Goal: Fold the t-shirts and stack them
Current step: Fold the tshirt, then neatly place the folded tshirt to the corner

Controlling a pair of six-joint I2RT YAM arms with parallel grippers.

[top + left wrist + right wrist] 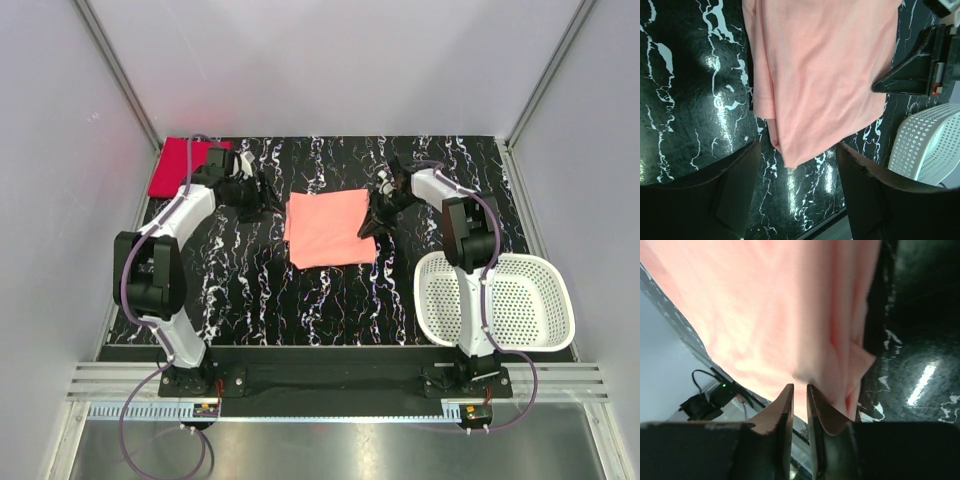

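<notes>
The folded salmon t-shirt (328, 228) lies flat just left of the white perforated basket (530, 300), a little farther back. The right gripper (799, 387), at the tee's basket-side edge, is clenched on the cloth. The left gripper (797, 150) hovers released at the tee's side away from the basket. The crimson t-shirt (185, 167) rests folded well left of the basket.

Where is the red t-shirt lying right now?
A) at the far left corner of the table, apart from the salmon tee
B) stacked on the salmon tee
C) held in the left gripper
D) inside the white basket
A: the top view shows the red t-shirt folded at the far left corner of the table, apart from the salmon tee lying mid-table.
</notes>
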